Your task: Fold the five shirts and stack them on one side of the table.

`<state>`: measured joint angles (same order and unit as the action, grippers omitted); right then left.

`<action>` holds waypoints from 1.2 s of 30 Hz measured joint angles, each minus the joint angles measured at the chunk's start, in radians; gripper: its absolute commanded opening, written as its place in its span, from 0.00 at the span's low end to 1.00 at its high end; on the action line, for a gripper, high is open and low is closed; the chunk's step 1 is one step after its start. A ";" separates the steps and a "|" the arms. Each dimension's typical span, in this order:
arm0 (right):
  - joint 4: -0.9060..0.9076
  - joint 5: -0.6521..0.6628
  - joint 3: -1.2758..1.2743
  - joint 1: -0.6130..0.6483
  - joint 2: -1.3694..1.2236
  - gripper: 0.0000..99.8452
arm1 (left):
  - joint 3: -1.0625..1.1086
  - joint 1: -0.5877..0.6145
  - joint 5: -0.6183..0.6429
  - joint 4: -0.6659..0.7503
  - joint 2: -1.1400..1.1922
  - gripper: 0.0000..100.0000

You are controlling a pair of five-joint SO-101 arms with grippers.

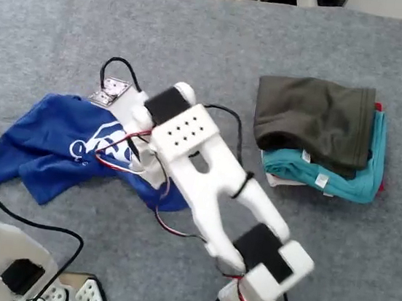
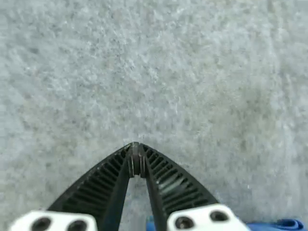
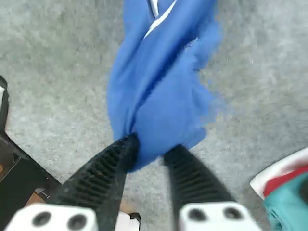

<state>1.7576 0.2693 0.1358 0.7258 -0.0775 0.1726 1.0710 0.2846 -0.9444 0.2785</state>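
Folded stack [image 1: 319,136] nr blue shirt [image 1: 40,147]

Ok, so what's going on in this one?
The right hand is opening to let go of a fold of the blue shirt, which lies crumpled and unfolded on the table. The left hand is shut on nothing, over bare table. A stack of folded shirts, olive on top, sits to the right in the high view.
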 measured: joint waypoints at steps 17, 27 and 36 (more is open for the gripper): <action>-0.121 -0.044 0.509 -0.002 -0.193 0.33 | -0.127 -0.011 0.055 -0.017 0.133 0.03; -0.281 -0.081 0.950 0.003 -0.905 0.29 | -0.127 -0.014 0.055 -0.023 0.133 0.03; -0.183 -0.137 1.398 -0.032 -1.287 0.02 | -0.127 -0.014 0.055 -0.026 0.133 0.03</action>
<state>1.5750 0.1327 1.5336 0.6935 -1.3648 0.0453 1.0572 0.3399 -0.9705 0.4120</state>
